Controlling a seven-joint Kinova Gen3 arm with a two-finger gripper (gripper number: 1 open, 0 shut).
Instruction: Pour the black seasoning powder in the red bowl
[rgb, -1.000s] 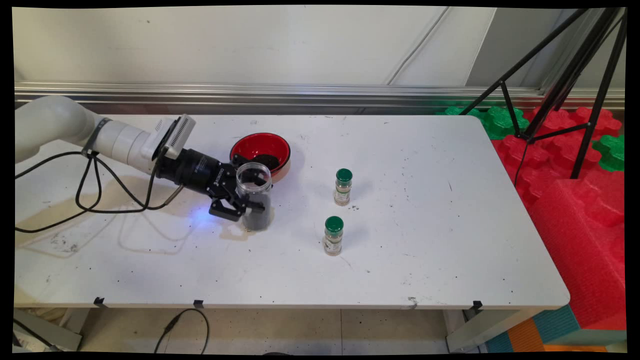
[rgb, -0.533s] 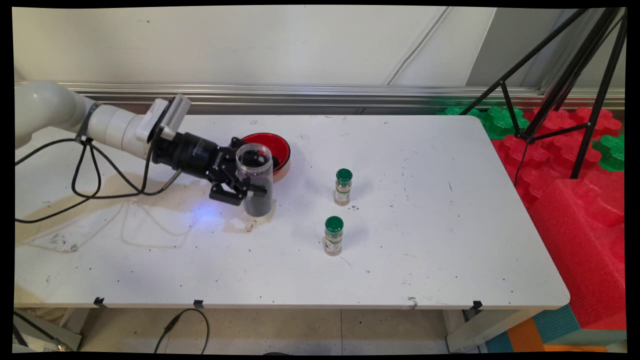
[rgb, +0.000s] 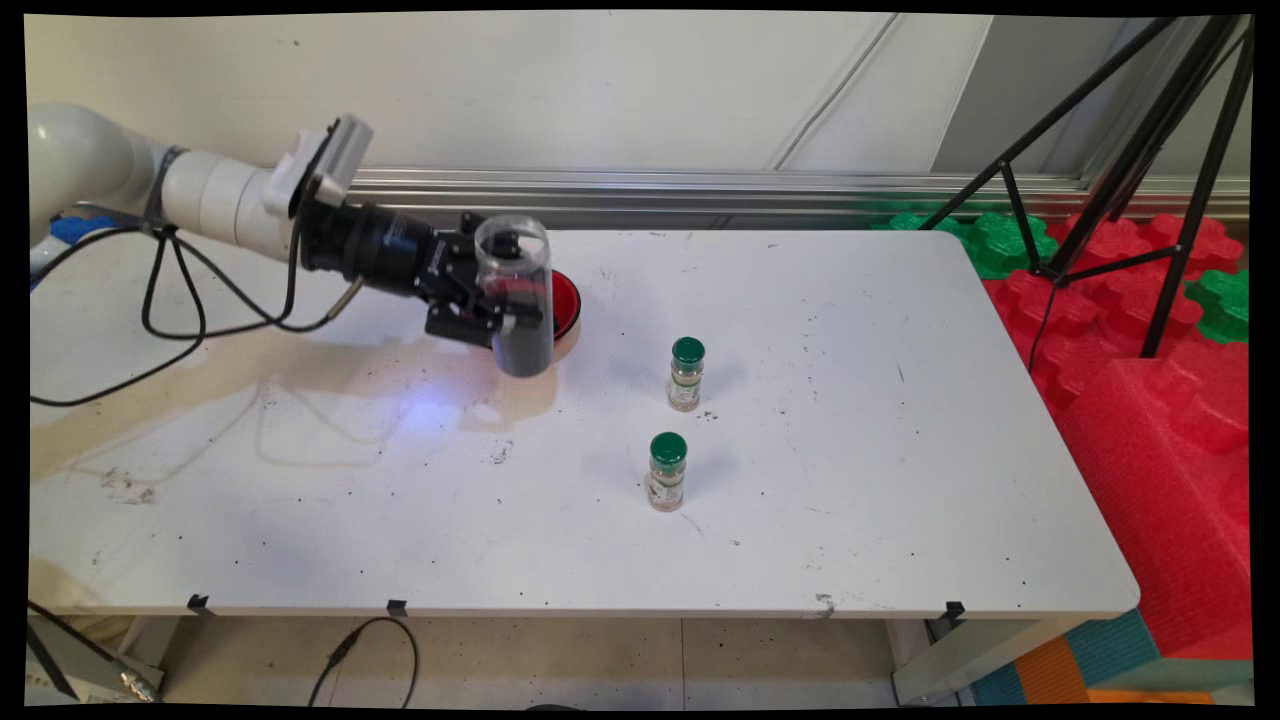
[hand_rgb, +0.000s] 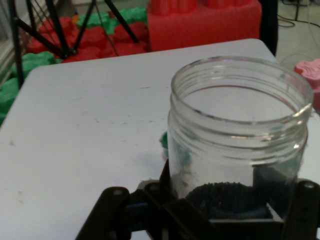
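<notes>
Jar (rgb: 516, 300) lifted off table (rgb: 800, 500), fingers (rgb: 520, 321) clamped

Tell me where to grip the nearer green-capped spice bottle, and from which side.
Grip the nearer spice bottle across its clear body, just below the green cap, coming in level from the left. It stands upright and slim with bare table around it; the other bottle stands apart behind. The tool currently holds a clear jar.

White, rounded arm links (rgb: 150, 180) enter from 9 o'clock. A grey ribbed camera block (rgb: 335, 160) sits atop the wrist. Black cylindrical wrist and black two-finger gripper (rgb: 500, 305) with linkage. Black cables (rgb: 160, 320) hang in loops beneath.
</notes>
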